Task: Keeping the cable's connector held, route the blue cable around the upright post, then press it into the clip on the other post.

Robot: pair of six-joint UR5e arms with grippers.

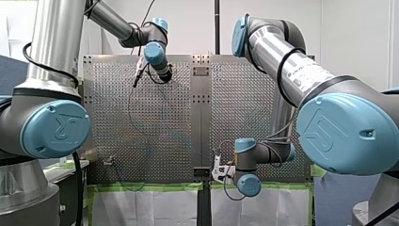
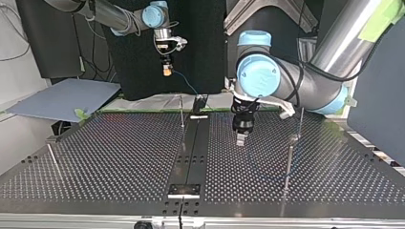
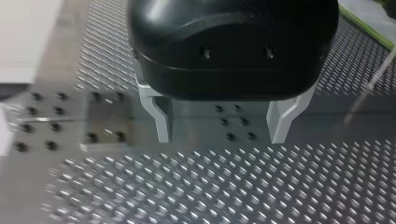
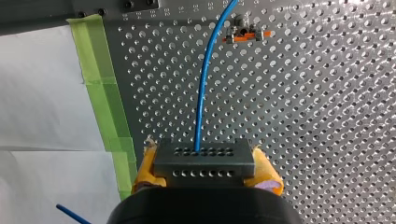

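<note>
blue cable (image 4: 201, 93) cut by the edge, connector (image 4: 204, 155) partly hidden by right pincer (image 4: 205, 171)

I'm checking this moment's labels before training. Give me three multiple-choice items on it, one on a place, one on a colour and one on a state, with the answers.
1. Where is the connector of the cable?
A. In my right tool
B. In a person's hand
C. On the floor

2. What colour is the tape at the edge of the table?
A. Red
B. Green
C. White

3. How is my left tool?
A. Shut on the cable
B. Shut on nothing
C. Open, holding nothing

1 A: the right wrist view shows the connector clamped between the yellow pads.
2 B: the strip there is green.
3 C: its fingers stand apart, with only the table behind them.
</note>
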